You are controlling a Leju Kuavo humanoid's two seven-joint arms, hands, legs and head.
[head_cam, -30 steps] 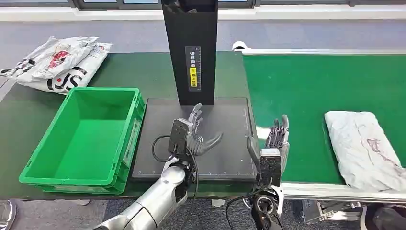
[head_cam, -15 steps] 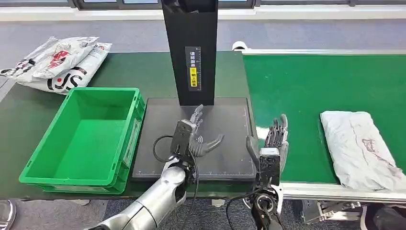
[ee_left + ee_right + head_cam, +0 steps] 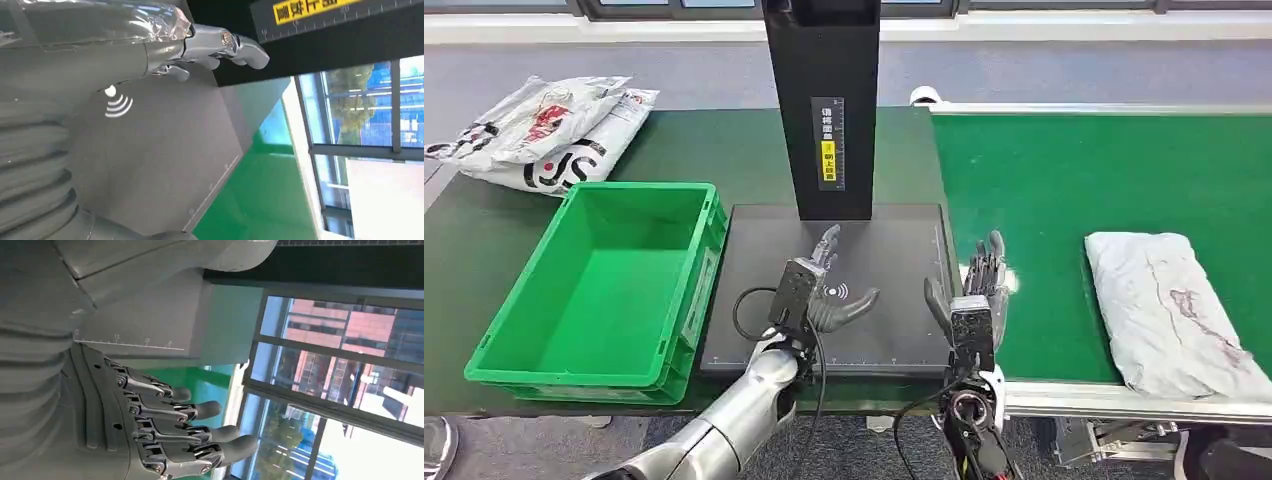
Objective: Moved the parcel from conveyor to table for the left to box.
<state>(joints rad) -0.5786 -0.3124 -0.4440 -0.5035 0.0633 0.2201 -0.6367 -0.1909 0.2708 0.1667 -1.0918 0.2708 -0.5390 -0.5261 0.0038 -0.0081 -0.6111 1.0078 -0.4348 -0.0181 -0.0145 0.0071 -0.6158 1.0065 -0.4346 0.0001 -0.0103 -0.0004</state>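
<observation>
Presently the parcel (image 3: 1172, 312), a grey crumpled mailer bag, lies flat on the green conveyor (image 3: 1064, 180), at the belt's near right portion, close to its front rail. Its long axis runs roughly from the far side of the belt toward the rail, slanting slightly outward at the near end.

Taking the parcel as the reference: the right hand (image 3: 977, 295) stands well apart from it on the side toward the dark scale plate (image 3: 894, 260), at the conveyor's inner edge. Bare belt lies between the fingertips and the parcel's nearer long edge. The right hand's fingers are extended and apart, holding nothing; the right wrist view confirms them straight and empty (image 3: 150, 430).

The left hand (image 3: 816, 290) is farther still from the parcel, hovering over the scale plate with the right hand between it and the parcel. Its fingers are spread, thumb out to the side, nothing held.

Judgement: the right hand is the nearer and the proper one for the pick. The parcel lies sideways from its fingers, across the belt, presenting its long edge; the reach should close on that edge.

The green crate (image 3: 599, 285) sits beyond the scale plate, farthest from the parcel.
</observation>
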